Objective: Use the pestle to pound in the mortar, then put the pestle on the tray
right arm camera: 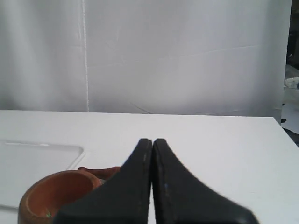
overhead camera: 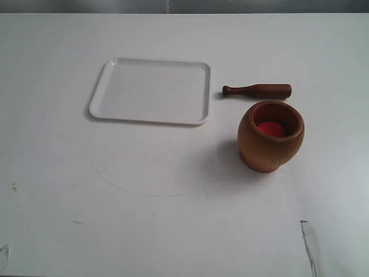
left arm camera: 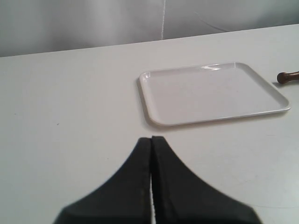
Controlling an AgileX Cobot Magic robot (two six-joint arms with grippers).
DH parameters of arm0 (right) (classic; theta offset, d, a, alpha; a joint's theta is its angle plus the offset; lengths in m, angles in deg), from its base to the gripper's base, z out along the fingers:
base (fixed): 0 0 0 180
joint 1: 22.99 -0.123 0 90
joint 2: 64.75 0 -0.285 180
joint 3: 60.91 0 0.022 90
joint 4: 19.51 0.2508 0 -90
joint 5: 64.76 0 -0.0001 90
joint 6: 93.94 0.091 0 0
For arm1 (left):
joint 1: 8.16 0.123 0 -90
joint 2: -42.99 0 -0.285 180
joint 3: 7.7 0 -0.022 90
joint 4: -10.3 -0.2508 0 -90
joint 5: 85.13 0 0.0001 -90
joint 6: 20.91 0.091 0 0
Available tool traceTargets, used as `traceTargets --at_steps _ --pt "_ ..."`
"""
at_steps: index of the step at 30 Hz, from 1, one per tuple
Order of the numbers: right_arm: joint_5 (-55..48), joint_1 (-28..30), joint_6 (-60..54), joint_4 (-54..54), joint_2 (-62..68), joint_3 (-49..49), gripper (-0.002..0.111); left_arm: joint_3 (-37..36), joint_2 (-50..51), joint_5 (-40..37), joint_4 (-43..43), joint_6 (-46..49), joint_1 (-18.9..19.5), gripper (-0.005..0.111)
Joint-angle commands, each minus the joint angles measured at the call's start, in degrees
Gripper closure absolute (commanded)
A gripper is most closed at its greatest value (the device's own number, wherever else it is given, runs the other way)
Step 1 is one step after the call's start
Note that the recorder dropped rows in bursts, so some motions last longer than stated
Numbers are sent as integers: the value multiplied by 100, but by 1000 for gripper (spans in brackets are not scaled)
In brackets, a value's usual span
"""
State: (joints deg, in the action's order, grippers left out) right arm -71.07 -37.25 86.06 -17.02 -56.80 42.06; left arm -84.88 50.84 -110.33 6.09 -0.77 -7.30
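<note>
The light-brown wooden mortar (overhead camera: 270, 135) stands upright on the white table, its red bottom showing. Just behind it lies the dark pestle (overhead camera: 257, 90), flat on the table, knob toward the white tray (overhead camera: 151, 90) at the left. Neither arm shows in the exterior view. My left gripper (left arm camera: 152, 138) is shut with nothing in it, short of the tray (left arm camera: 210, 92); the pestle's knob (left arm camera: 287, 77) peeks in at the edge. My right gripper (right arm camera: 152, 140) is shut and empty, with the mortar (right arm camera: 58, 196) and part of the pestle (right arm camera: 100, 171) beside its fingers.
A white curtain (right arm camera: 149, 56) hangs behind the table. The table's far edge (left arm camera: 140, 43) runs close behind the tray. A pale shiny strip (overhead camera: 311, 245) lies on the table near the front right, and a faint curved scratch (overhead camera: 132, 187) marks the surface in front of the tray.
</note>
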Motion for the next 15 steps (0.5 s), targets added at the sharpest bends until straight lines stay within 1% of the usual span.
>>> traceTargets --at_steps 1,4,10,15 --pt "154 36 40 476 -17 -18 108 -3 -7 17 42 -47 -44 107" --pt "206 36 40 568 -17 -18 108 -3 -7 17 42 -47 -44 107" --pt "801 36 78 643 -17 -18 108 -3 -7 17 42 -47 -44 107" --pt "1513 36 198 1763 -17 -18 108 -3 -7 17 42 -47 -44 107"
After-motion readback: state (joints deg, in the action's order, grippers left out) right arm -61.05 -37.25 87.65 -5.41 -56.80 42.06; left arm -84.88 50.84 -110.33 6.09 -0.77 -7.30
